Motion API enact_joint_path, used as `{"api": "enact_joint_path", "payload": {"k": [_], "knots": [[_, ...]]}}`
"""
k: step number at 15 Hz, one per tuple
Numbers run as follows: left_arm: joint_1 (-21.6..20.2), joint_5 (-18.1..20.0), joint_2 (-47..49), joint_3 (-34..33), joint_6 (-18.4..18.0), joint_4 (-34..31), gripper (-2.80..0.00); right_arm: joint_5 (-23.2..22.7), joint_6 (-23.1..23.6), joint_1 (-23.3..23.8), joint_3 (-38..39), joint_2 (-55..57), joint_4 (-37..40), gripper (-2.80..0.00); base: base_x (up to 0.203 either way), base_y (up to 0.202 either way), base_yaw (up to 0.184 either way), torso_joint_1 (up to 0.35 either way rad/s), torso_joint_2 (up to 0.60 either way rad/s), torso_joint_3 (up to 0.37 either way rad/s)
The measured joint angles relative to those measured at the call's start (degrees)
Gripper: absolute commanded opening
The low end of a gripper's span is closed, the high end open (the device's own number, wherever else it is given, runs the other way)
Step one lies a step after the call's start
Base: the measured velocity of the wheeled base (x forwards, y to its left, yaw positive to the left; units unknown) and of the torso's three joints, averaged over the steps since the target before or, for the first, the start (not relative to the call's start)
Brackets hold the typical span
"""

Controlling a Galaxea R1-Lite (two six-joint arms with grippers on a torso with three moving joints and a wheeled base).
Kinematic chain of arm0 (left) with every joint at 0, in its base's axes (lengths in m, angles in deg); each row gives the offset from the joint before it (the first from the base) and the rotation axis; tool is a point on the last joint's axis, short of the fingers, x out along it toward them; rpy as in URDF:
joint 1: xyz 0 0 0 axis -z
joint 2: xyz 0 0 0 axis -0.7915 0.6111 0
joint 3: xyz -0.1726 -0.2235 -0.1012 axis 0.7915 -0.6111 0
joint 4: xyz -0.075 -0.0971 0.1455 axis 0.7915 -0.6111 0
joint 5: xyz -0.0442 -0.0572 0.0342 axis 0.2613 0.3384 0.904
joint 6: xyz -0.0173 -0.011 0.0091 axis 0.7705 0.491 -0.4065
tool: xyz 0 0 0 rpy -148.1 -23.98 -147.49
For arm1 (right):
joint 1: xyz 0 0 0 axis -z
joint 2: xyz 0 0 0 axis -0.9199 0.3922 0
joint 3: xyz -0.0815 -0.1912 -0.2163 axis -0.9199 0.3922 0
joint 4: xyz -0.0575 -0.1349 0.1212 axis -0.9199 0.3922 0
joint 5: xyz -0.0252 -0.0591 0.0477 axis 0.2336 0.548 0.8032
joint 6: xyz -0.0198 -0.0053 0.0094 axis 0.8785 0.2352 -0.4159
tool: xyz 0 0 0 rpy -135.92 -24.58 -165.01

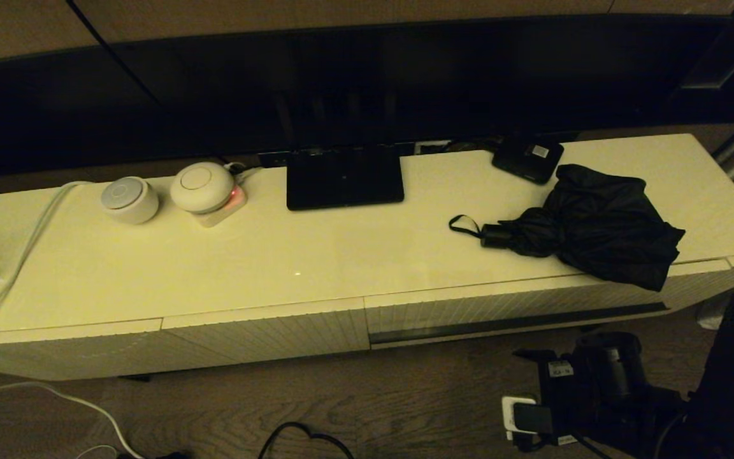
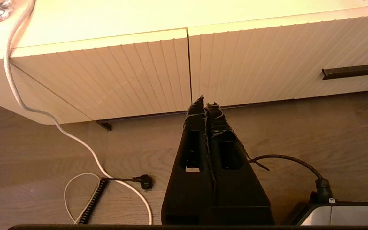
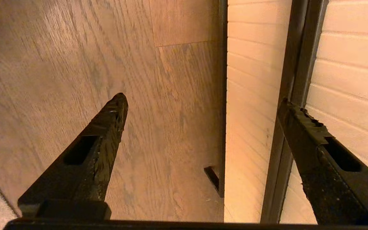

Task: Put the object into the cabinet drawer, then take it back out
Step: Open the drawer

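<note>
Umbrella (image 1: 590,229) lies on the bench (image 1: 278,268) top, right side, above the drawer (image 1: 507,306). Handle and strap loop point toward the stand (image 1: 344,177); the bunched fabric hangs slightly over the bench's front edge. Small black box (image 1: 527,157) sits just behind it, apart.

Drawer is closed, front flush with the neighbouring ribbed front (image 1: 265,335). Dark handle slot (image 1: 520,322) runs along its lower part.

Right claw (image 3: 203,105) is low in front of the drawer, over the floor (image 3: 75,64), fingers spread wide, nothing between them. One fingertip (image 3: 295,111) sits at the slot (image 3: 294,80); can't tell if it touches. The other fingertip hangs over the floor. In the head view the right arm (image 1: 596,382) shows below the drawer front.

Left claw (image 2: 205,103) is out of the head view; its wrist camera shows it well above the floor, facing the ribbed fronts, fingers pressed together, empty.

Also on the bench: two round white devices (image 1: 163,191) at the left rear, and a white cable (image 1: 16,268) running off the left end.
</note>
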Motion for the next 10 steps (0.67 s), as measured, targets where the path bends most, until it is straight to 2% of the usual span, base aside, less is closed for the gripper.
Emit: {"api": "enact_joint_path", "payload": {"k": [10], "knots": [[0.0,0.02,0.0,0.0,-0.04,0.0,-2.8,0.0,0.26,1.4,-4.16,3.39,-0.4,0.0,0.0,0.0,0.0,0.0,0.0,0.0]]}}
